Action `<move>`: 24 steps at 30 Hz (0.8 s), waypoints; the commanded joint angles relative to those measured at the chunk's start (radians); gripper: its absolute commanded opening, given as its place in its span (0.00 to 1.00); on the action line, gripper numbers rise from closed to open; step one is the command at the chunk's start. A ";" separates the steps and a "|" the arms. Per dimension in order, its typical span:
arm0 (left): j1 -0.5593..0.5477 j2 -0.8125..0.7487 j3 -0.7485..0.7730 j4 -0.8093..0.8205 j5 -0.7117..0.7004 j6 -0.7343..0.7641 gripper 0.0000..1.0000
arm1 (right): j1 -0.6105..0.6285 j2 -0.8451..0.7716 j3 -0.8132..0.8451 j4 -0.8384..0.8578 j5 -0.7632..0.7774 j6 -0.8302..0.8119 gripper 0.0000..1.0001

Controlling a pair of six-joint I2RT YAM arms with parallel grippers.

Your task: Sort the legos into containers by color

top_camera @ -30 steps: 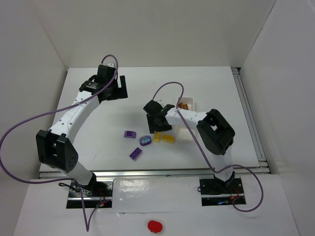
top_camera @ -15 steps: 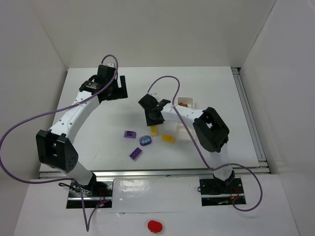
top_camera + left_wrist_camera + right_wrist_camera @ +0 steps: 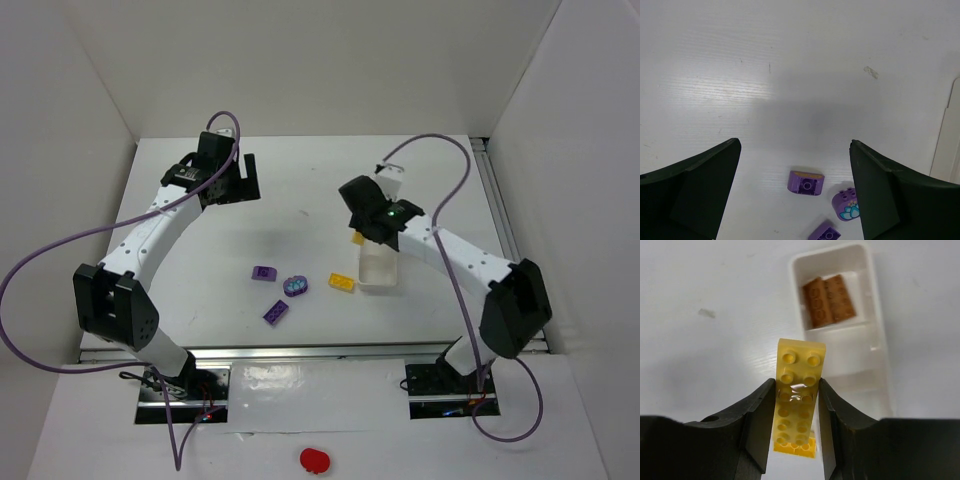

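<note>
Currently mid-carry: right gripper (image 3: 796, 390) clenched on yellow brick (image 3: 799, 385); next, release into the white tray (image 3: 879, 330)'s empty compartment. Left gripper (image 3: 795, 144) gapes idle.

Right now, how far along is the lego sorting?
Done: brown bricks sit in the tray's end compartment. In hand: the right fingers grip a yellow brick near the tray. Left: another yellow brick and three purple pieces lie on the table; the left fingers hang open, empty.
</note>
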 commanded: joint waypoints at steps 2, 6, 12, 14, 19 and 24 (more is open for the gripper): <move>0.000 0.016 0.029 0.021 0.036 0.003 1.00 | -0.011 -0.141 -0.152 -0.163 0.185 0.333 0.31; 0.000 0.025 0.038 0.021 0.036 0.003 1.00 | -0.012 -0.214 -0.215 -0.260 0.208 0.566 0.31; 0.000 0.025 0.038 0.021 0.036 0.003 1.00 | -0.022 -0.311 -0.319 -0.256 0.219 0.735 0.31; 0.000 0.025 0.038 0.021 0.047 0.003 1.00 | -0.033 -0.320 -0.332 -0.247 0.219 0.760 0.31; 0.000 0.025 0.038 0.021 0.047 0.003 1.00 | -0.045 -0.279 -0.332 -0.247 0.194 0.797 0.32; 0.000 0.025 0.038 0.021 0.047 0.003 1.00 | -0.045 -0.258 -0.353 -0.187 0.160 0.808 0.43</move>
